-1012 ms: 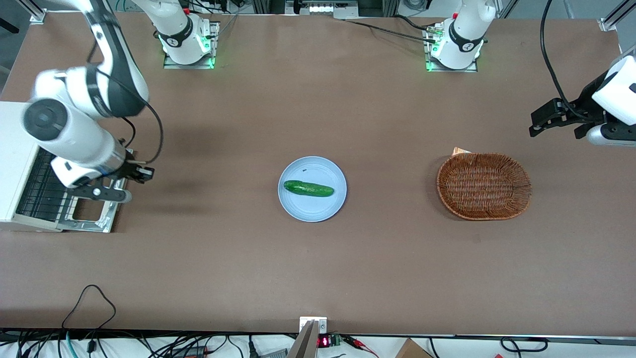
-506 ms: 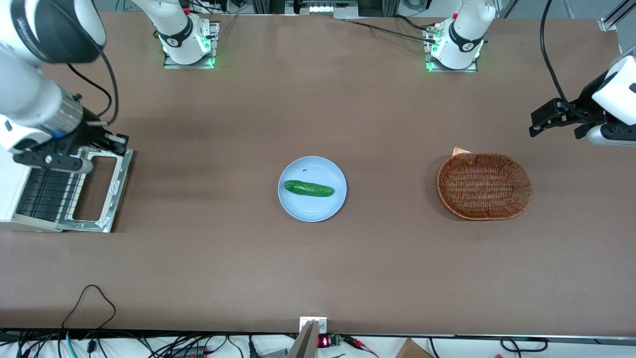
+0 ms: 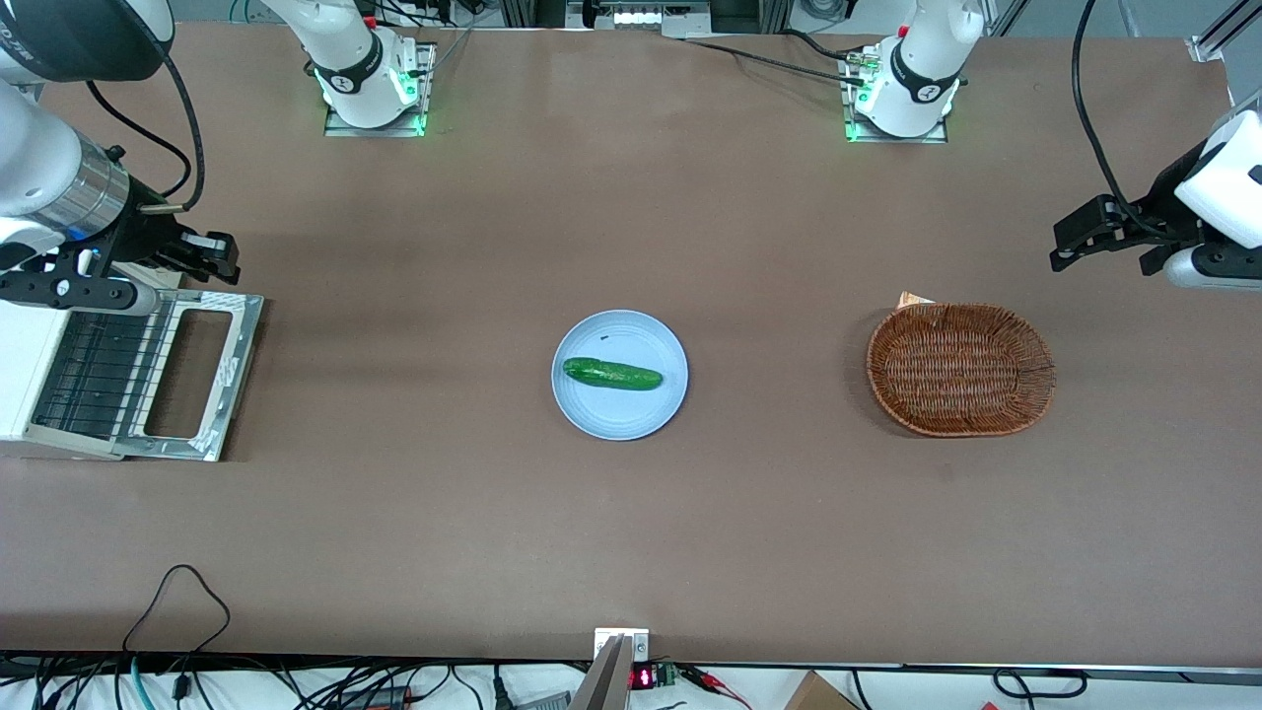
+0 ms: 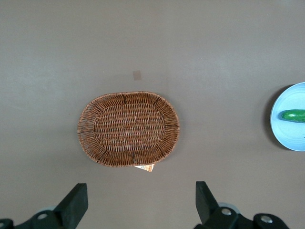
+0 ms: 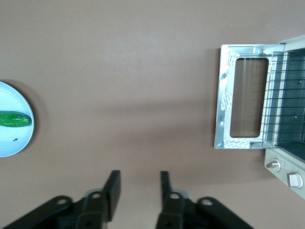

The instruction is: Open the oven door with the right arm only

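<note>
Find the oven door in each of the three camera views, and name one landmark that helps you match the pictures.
Front view: the oven door lies folded down flat in front of the white oven, at the working arm's end of the table; the gripper hangs open, farther from the camera.
Right wrist view: the door lies open, apart from the gripper.
Left wrist view: not in it.
Shared landmark: the blue plate.

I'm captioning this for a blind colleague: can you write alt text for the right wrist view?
The oven door lies folded down flat, fully open, exposing the wire rack. The open gripper hangs over bare table, apart from the door, with a cucumber on a blue plate.
</note>
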### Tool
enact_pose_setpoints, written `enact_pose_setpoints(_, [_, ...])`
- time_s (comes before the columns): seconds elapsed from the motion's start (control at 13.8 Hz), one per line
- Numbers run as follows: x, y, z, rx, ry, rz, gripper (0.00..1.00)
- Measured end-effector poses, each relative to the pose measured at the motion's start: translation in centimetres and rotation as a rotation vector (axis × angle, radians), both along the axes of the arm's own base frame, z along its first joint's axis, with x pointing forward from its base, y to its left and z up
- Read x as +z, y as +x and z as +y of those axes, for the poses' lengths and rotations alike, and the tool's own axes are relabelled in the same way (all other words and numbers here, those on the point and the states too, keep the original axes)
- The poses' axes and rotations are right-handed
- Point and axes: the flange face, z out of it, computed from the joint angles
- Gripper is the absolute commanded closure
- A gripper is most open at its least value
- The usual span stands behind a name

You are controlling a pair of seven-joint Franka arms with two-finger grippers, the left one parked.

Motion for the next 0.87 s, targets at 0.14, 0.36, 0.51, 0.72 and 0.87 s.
enact_pose_setpoints(0.14, [0.08, 0.01, -0.09, 0.038, -0.001, -0.001, 0.00])
enact_pose_setpoints(0.36, [0.29, 0.06, -0.28, 0.104, 0.002, -0.004, 0.00])
enact_pose_setpoints(0.51, [0.33, 0.07, -0.29, 0.112, 0.003, -0.005, 0.00])
enact_pose_setpoints(0.72, [0.33, 0.07, -0.31, 0.115, 0.002, -0.005, 0.00])
enact_pose_setpoints(0.87, [0.30, 0.09, -0.31, 0.115, 0.002, -0.004, 0.00])
